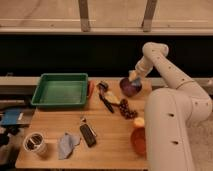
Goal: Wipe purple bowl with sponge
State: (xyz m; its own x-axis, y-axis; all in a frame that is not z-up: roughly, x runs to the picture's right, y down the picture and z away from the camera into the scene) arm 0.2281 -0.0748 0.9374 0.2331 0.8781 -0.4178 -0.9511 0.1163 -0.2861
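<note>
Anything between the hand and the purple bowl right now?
Nothing visible. The hand, shut on the sponge, sits at the purple bowl's far rim; the orange bowl lies nearer the camera, clear of it.

The gripper (135, 75), clamped on what looks like the sponge (133, 80), sits over the purple bowl (128, 89).

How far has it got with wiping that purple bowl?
Done: the sponge is picked up, and the gripper is shut on it. In hand: the gripper holds the sponge at the bowl's far rim, so wiping looks under way. Left: finishing the wipe and letting go; how much is wiped cannot be told.
</note>
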